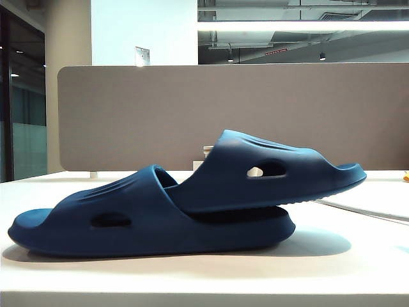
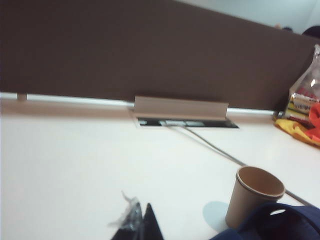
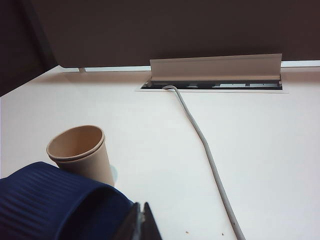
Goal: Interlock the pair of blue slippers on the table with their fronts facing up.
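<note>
Slippers: the two dark navy moulded foam slide slippers (image 1: 185, 201) lie interlocked on the flat white table (image 1: 358, 268), one heel pushed under the other's ribbed strap, straps up.
Left gripper (image 2: 142, 225): fingers pressed together, empty, above the table beside the slippers.
Right gripper (image 3: 142, 222): closed, empty, just beside a slipper's strap.
Tan paper cup (image 3: 82, 152): upright behind the slippers.
Grey cable (image 3: 210, 160): runs to the slot by the grey-brown divider panel (image 1: 128, 115).

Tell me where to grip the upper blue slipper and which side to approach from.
Grip the upper slipper by its raised end on the right of the exterior view, coming in from that side. That end overhangs the table clear of the lower slipper, while its other end is tucked under the lower strap.
</note>
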Tool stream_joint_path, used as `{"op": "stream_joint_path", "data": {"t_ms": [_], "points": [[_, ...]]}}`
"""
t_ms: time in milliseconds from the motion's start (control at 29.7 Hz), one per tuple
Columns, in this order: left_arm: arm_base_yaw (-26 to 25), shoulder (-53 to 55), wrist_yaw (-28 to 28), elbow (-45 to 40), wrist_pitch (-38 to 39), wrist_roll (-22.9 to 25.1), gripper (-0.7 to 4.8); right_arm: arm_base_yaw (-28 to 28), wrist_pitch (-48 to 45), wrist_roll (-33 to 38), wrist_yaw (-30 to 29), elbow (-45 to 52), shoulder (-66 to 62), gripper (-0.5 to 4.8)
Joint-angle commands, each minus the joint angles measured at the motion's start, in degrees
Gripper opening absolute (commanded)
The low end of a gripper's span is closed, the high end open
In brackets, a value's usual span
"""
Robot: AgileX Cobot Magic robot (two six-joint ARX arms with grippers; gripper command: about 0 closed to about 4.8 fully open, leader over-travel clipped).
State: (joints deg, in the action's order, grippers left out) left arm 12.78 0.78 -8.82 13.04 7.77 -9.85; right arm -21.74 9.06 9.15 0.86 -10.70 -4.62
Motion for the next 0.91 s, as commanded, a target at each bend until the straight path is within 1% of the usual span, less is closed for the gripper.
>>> {"op": "stream_joint_path", "data": {"t_ms": [34, 202, 303, 370, 504, 605, 773, 908], "points": [[0.02, 0.0, -0.15, -2.64, -5.84, 1.36, -0.06, -0.09, -6.1, 0.02, 0.04, 1.97, 0.02, -0.05], [0.02, 0.0, 0.13, -6.29, -10.08, 2.36, -0.06, -0.09, -10.97, 0.02, 0.02, 5.27, 0.02, -0.05], [0.02, 0.0, 0.26, -7.15, -10.49, 2.47, -0.06, -0.09, -12.2, 0.02, -0.07, 6.82, 0.02, -0.05], [0.02, 0.0, 0.33, -7.74, -10.64, 2.47, -0.06, -0.09, -13.31, 0.02, -1.14, 7.98, 0.02, -0.05], [0.02, 0.0, 2.38, -9.29, -10.88, 2.29, -0.06, -0.13, -13.66, 0.02, -1.2, 9.62, 0.02, -0.05], [0.02, 0.0, 2.58, -10.62, -11.45, 1.42, -0.06, -0.15, -13.68, -0.2, -1.03, 10.49, 0.02, -0.05], [0.02, 0.0, 2.58, -12.52, -10.88, 0.85, -0.06, -0.13, -12.04, -3.39, -0.48, 10.51, 0.02, -0.05], [0.02, 0.0, 2.58, -12.52, -9.66, 1.55, -0.06, -0.07, -4.24, -5.11, 4.5, 10.51, -0.02, -0.05]]}}
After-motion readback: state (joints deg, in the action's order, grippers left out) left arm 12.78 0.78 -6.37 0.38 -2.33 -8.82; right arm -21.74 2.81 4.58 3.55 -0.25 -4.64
